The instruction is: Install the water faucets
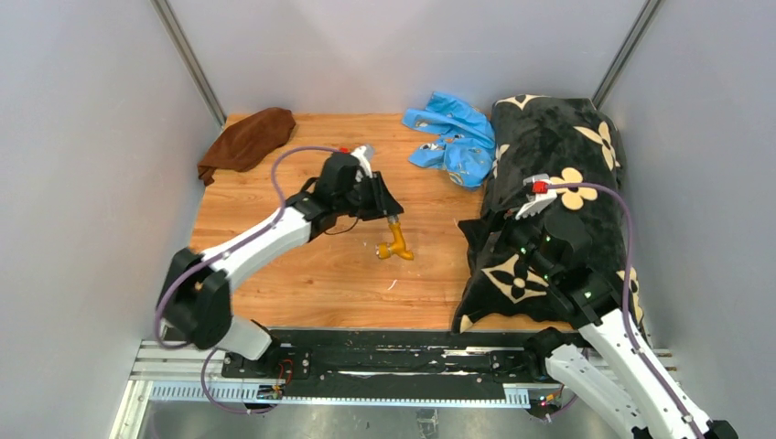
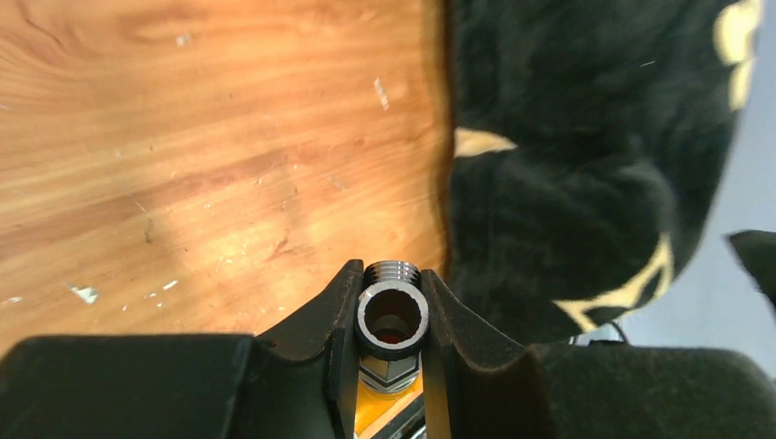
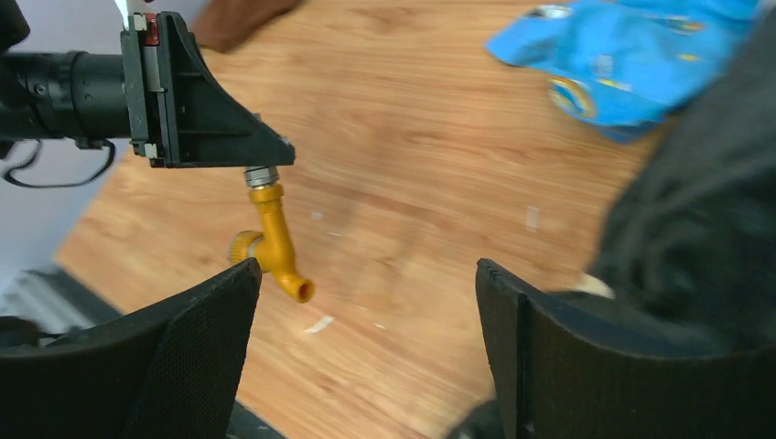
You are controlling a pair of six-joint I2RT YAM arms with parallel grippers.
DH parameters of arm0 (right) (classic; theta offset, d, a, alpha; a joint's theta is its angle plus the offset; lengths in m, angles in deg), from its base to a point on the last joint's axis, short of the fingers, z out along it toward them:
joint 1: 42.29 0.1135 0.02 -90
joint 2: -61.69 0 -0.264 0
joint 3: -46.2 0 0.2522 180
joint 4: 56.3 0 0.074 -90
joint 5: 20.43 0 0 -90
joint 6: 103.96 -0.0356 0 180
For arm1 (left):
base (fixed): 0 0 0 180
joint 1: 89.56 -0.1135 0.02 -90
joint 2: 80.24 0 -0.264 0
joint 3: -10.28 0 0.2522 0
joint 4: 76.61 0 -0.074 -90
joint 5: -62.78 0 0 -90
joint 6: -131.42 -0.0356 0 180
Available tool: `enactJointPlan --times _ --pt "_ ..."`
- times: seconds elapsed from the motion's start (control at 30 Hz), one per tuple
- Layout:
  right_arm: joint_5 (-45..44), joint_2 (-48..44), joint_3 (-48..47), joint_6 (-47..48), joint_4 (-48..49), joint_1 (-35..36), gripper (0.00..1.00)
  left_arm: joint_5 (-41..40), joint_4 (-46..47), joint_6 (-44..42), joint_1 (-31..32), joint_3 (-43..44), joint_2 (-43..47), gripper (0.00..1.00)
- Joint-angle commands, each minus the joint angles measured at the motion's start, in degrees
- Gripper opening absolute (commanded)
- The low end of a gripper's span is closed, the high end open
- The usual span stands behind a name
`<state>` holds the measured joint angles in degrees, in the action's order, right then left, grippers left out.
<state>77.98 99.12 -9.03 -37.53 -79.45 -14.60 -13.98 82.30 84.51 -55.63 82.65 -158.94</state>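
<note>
- Top external view: the faucet [image 1: 395, 241] lies left of the middle of the worktop [image 1: 302, 274]. Its long axis runs from the left gripper [image 1: 392, 219] toward the near edge, leaning slightly right.
- Right wrist view: the faucet [image 3: 271, 240] hangs tilted below the tip of the left gripper [image 3: 265, 163]. Its silver end is up, and the spout mouth points down and to the right. A round knob sticks out on its left side. Whether the spout touches the wood cannot be told.
- The body is a bent brass-orange piece. A short silver threaded collar sits at the top, where it is held.
- Left wrist view: the left gripper [image 2: 392, 315] is pinching the silver end, with one jaw pressed on each side. The round open bore faces the camera, ringed by thread. A hex nut and a strip of orange body show below it.
- The right gripper [image 3: 366, 274] has its jaws spread wide with nothing between them. It looks across at the faucet, and the black blanket [image 3: 695, 201] is on its right.
- A crumpled blue bag [image 1: 453, 139] lies at the far side of the worktop, touching the flower-patterned blanket [image 1: 549, 146]. Its contents cannot be told.
- A brown cloth [image 1: 247, 137] lies bunched at the far left corner.
</note>
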Motion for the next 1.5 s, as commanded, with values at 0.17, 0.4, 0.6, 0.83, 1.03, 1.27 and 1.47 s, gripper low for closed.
enactJointPlan --times 0.17,0.4,0.6,0.83,1.03,1.27,1.47 --pt "-16.21 -6.53 -0.27 10.62 -15.71 0.71 0.88 11.94 -4.44 -3.24 0.51 13.12 -21.31 0.00" --pt "-18.04 -8.28 -0.55 10.66 -18.88 0.70 0.89 12.79 -8.30 -4.84 2.15 25.39 -34.41 0.00" --pt "-18.45 -9.04 -2.31 10.66 -21.70 0.71 0.90 8.66 -17.47 -9.16 2.52 38.14 -42.78 0.43" --pt "-22.09 -11.44 -3.91 12.23 -25.88 0.71 0.91 -1.10 -28.01 -18.19 2.54 48.34 -41.66 0.98" --pt "-26.82 -10.85 -7.21 13.79 -29.02 0.71 0.93 -12.47 -28.29 -24.01 2.54 42.36 -25.67 0.98" --pt "-41.66 -2.78 -15.98 9.35 -35.34 0.71 0.93 -26.05 -18.61 -26.22 2.54 14.35 4.35 0.98" --pt "-47.84 3.27 -21.45 9.71 -38.02 0.70 0.93 -34.34 -21.41 -21.65 2.45 -0.83 25.59 0.98"
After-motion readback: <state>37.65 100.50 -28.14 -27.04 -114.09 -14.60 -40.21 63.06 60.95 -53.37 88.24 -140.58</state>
